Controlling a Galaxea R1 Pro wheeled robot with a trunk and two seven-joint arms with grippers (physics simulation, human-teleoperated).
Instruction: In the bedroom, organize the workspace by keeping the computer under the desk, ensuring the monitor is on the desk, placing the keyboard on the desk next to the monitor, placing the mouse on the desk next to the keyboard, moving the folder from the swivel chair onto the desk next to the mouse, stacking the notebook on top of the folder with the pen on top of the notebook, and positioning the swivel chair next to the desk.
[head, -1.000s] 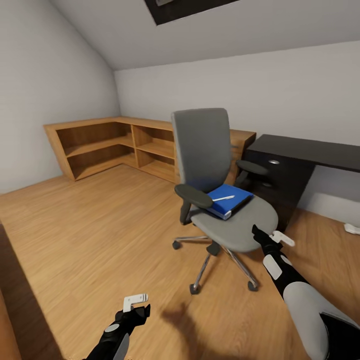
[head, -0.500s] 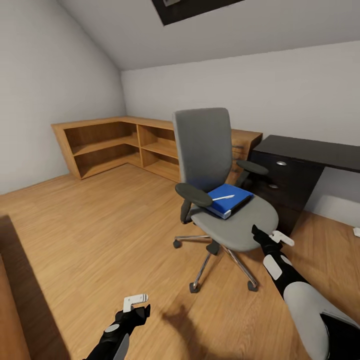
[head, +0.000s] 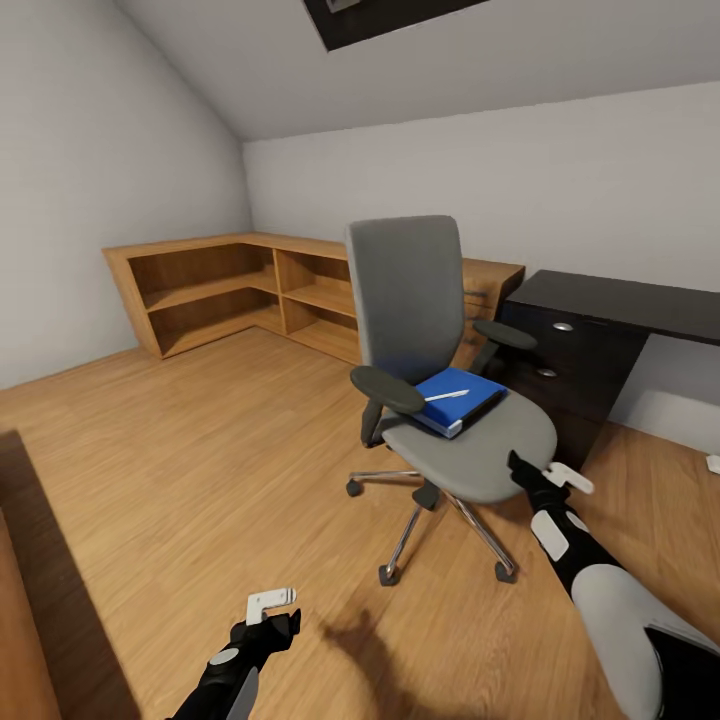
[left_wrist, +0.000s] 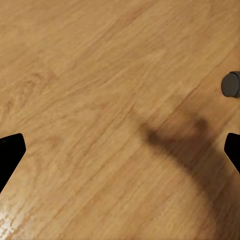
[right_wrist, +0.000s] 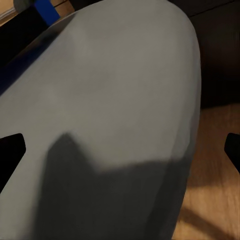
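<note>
The swivel chair is standing on the wooden floor, just in front of the drawer end of the bench, its backrest upright and its seat facing the robot. The folder is lying flat on the rear part of the seat, close to the backrest, and a white pen is resting across the top of it. Whether a notebook is lying between the pen and the folder cannot be told.

The bench is showing its glossy black top and, below the near end, black drawers with round silver knobs. A low light-wood cabinet is running along the wall corner behind the chair.

The right pincer is hovering at the front edge of the seat, on the bench side; its wrist camera is looking across the grey seat pad, with a strip of the blue folder at the seat's far edge. Its dark fingertips are sitting far apart at the borders of that picture, so the pincer is spread and gripping nothing.

The left pincer is hanging low over the bare floor, well apart from the chair. Its fingertips are likewise spread wide, with only floorboards and one castor beneath it.
</note>
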